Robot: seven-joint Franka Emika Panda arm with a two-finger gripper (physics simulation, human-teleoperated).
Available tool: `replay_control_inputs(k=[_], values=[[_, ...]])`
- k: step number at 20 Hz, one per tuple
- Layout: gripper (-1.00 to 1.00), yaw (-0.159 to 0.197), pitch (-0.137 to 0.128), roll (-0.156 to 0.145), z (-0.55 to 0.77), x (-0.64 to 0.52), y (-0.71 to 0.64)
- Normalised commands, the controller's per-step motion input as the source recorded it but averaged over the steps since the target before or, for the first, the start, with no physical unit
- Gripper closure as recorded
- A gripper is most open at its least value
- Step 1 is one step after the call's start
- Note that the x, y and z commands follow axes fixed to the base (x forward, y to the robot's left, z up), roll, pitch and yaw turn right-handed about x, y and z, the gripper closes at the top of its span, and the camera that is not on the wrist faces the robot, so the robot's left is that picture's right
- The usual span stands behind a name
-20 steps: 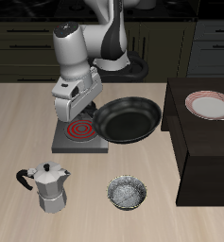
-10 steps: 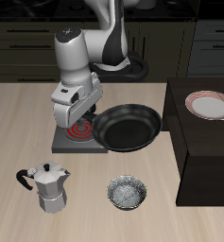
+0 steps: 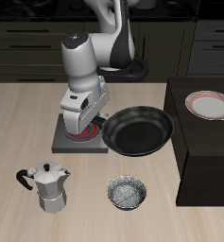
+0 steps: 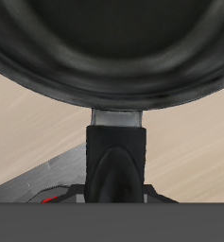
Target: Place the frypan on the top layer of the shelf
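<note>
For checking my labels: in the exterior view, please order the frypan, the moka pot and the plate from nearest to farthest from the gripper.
1. Frypan: held by the gripper.
2. Moka pot: near the table's front edge.
3. Plate: on the shelf.

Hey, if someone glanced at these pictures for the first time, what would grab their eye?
The arm, holding the black frypan by its handle in mid-air, between the burner plate and the dark shelf. The gripper is clamped on that handle. Next, the red-rimmed plate on top of the shelf, then the moka pot and small bowl near the table's front edge.
</note>
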Motion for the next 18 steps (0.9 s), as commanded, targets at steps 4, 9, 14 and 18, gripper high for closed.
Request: replay_control_inputs(k=[4,9,14,18], values=[[1.00,0.026,0.011,0.032,-0.01,0.10,0.27],[1.00,-0.001,0.005,0.018,0.01,0.06,0.15],[1.00,0.000,0.009,0.024,-0.05,0.01,0.17],[1.00,-0.005,0.012,0.032,0.05,-0.03,0.23]])
